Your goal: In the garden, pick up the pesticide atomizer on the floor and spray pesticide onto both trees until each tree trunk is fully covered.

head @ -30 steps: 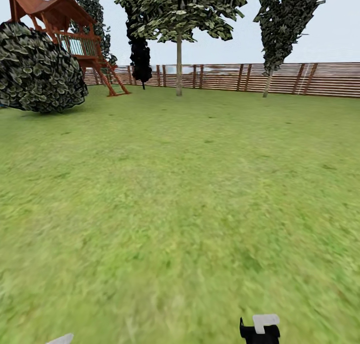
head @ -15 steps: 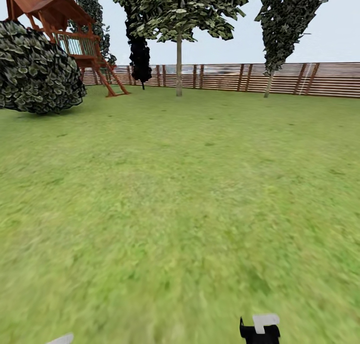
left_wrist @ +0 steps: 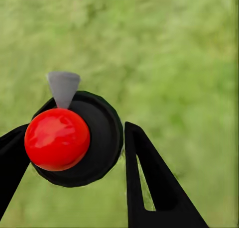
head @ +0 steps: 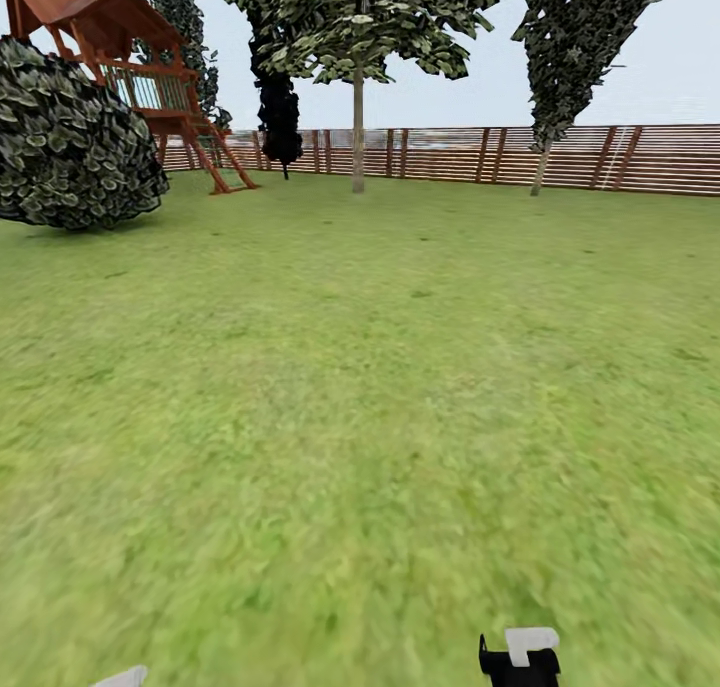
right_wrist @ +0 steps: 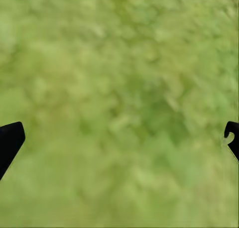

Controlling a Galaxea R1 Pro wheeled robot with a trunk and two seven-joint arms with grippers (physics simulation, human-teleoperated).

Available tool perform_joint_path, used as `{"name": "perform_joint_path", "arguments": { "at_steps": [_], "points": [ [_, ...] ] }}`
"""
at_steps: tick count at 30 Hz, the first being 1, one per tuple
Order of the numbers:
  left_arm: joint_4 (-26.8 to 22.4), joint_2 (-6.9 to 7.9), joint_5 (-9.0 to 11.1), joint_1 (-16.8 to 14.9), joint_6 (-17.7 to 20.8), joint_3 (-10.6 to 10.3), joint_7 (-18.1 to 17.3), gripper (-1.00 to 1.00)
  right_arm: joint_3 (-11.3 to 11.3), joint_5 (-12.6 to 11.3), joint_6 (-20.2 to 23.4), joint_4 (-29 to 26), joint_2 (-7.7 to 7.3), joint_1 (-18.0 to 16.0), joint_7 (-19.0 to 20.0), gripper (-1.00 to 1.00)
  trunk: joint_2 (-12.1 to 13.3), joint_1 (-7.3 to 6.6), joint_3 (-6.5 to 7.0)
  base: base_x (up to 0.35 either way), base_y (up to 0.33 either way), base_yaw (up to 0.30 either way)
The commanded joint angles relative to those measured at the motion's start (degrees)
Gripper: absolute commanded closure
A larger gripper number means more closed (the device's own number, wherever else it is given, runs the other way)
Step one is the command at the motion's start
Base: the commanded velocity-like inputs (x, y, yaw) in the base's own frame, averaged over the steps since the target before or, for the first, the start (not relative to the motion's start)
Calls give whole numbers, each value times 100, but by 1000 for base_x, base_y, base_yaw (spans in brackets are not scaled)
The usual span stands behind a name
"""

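In the left wrist view, the pesticide atomizer (left_wrist: 94, 138), a black round body with a red ball top and a grey cone nozzle, sits between my left gripper's (left_wrist: 74, 138) black fingers, which are shut on it above the grass. The right gripper (right_wrist: 119, 138) is open over bare lawn, its fingertips (right_wrist: 9, 141) far apart. In the head view, two trees stand far ahead by the fence: one with a straight pale trunk (head: 357, 132), another with a thin leaning trunk (head: 540, 172) to its right. The grass floor (head: 360, 417) stretches between me and them.
A round dark bush (head: 70, 142) and a red-brown wooden playhouse with a ladder (head: 140, 67) stand at the far left. A slatted wooden fence (head: 600, 157) closes the back. A black-leaved tree (head: 280, 117) stands near the fence. Part of my right arm (head: 520, 657) shows at the bottom.
The whole head view has drifted a little, with the bush and playhouse sliding left: the camera has moved. Both arms keep their places in the picture.
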Motion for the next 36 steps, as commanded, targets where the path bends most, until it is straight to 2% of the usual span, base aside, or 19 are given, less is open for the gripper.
{"name": "perform_joint_path", "arguments": {
  "at_steps": [1, 36],
  "points": [
    [-1, 0, 0, 0, 0, 2, -1, 100, 0, 0, 0, 0, -2, 0, 2, -100, 0, 0, 0, 340, 0, 0],
    [-3, -9, -9, 0, -1, 2, -1, 100, -8, 2, 0, 0, -21, 0, -2, -100, 0, 0, 0, 340, 0, 0]
  ]
}}
